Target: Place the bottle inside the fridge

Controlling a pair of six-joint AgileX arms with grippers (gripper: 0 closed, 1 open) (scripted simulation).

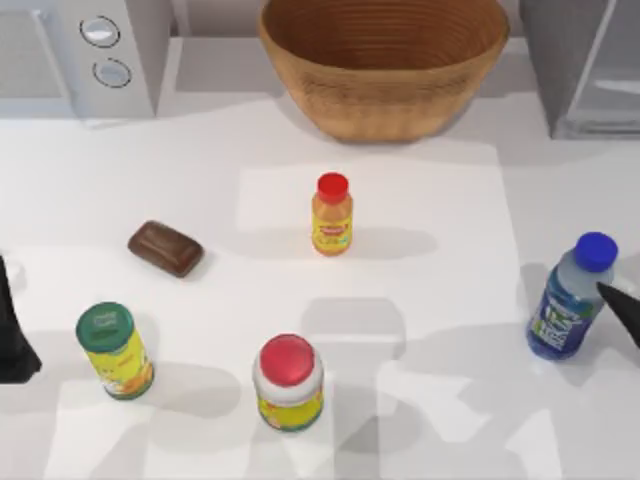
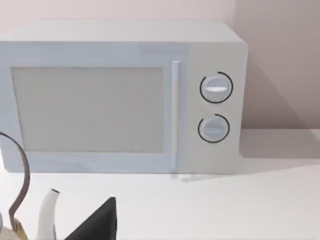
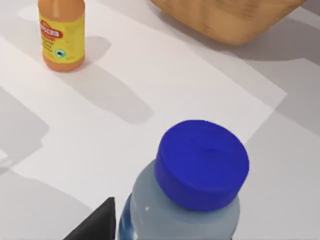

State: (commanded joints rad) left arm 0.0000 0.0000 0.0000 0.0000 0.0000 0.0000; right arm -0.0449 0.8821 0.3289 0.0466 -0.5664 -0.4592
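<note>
The tall clear plastic bottle with the round blue cap and blue-green label (image 1: 572, 300) stands up straight on the white table (image 1: 420, 400), far over on the right side, with the grey metal fridge (image 1: 585, 65) behind it in the back right corner. I think this bottle will be light, even with some drink in it, and its thin walls may bend in if squeezed too hard. The smooth plastic and shiny label could be a bit slippery. It is tall and narrow, so a bump near the top could tip it over. The best place to hold it looks like the middle of the body, around the label, with one finger on each side. The cap is too small and too high for a safe grab. My right gripper (image 1: 625, 310) sits just beside the bottle at the right edge, and the right wrist view looks down on the blue cap from very near, with one dark fingertip (image 3: 95, 222) next to the bottle. I cannot tell how far apart its fingers are. My left arm (image 1: 12, 330) is parked at the left edge of the table, doing nothing.
</note>
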